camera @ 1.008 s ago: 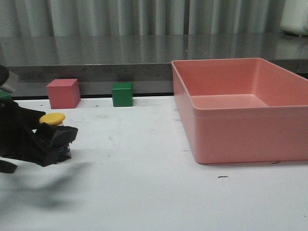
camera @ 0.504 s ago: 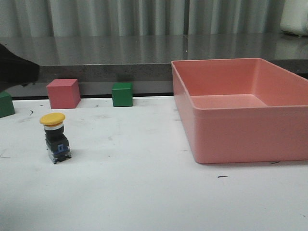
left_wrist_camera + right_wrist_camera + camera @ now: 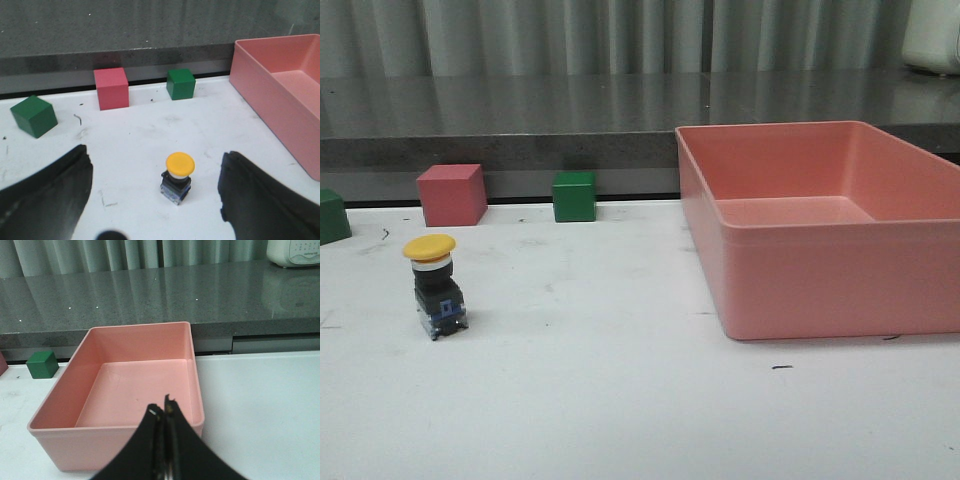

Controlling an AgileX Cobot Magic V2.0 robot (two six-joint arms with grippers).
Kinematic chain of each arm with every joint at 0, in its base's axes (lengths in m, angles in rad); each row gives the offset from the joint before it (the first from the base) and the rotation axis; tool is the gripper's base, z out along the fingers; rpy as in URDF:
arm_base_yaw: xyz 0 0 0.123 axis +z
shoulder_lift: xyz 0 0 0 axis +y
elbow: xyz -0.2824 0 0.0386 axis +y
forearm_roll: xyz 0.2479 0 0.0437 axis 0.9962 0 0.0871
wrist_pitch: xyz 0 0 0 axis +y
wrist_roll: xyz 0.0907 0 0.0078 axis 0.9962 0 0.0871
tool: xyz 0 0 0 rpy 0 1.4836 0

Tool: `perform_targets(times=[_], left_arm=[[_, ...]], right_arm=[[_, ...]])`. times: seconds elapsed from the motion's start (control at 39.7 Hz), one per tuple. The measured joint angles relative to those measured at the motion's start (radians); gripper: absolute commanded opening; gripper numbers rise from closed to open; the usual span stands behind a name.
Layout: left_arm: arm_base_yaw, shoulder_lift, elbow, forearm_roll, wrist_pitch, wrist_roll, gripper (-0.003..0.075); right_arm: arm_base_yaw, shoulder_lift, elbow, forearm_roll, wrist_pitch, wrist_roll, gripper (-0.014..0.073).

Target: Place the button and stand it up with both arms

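The button [image 3: 435, 285] stands upright on the white table at the left, its yellow cap on top and its bluish base down. Nothing touches it. No arm shows in the front view. In the left wrist view the button [image 3: 178, 174] stands beyond and between the two black fingers. My left gripper [image 3: 156, 154] is open wide, empty, and pulled back from the button. My right gripper [image 3: 162, 412] is shut with nothing in it, and is held up in front of the pink bin [image 3: 120, 440].
A pink cube [image 3: 451, 194] and a green cube [image 3: 574, 196] sit at the table's back edge. Another green cube [image 3: 332, 215] is at the far left. The large pink bin [image 3: 820, 285] fills the right side. A grey counter ledge runs behind.
One second ago my left gripper was around the button. It has let go and drawn back up and left, out of the front view. The button stays standing.
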Motion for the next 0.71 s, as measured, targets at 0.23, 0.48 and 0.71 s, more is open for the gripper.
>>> perform_targets(times=[0.23,0.48,0.71], left_arm=[[0.0,-0.157,-0.007,-0.012,0.26,0.0,0.0349],[0.0,-0.239,-0.007,-0.034,0.33,-0.002,0.0023],[0.0,-0.239,-0.007,-0.041,0.33,-0.004,-0.002]], right_arm=[[0.0,0.0,0.0,0.0,0.0,0.0,-0.007],[0.0,0.0,0.0,0.0,0.0,0.0,-0.007],[0.0,0.0,0.0,0.0,0.0,0.0,-0.007]])
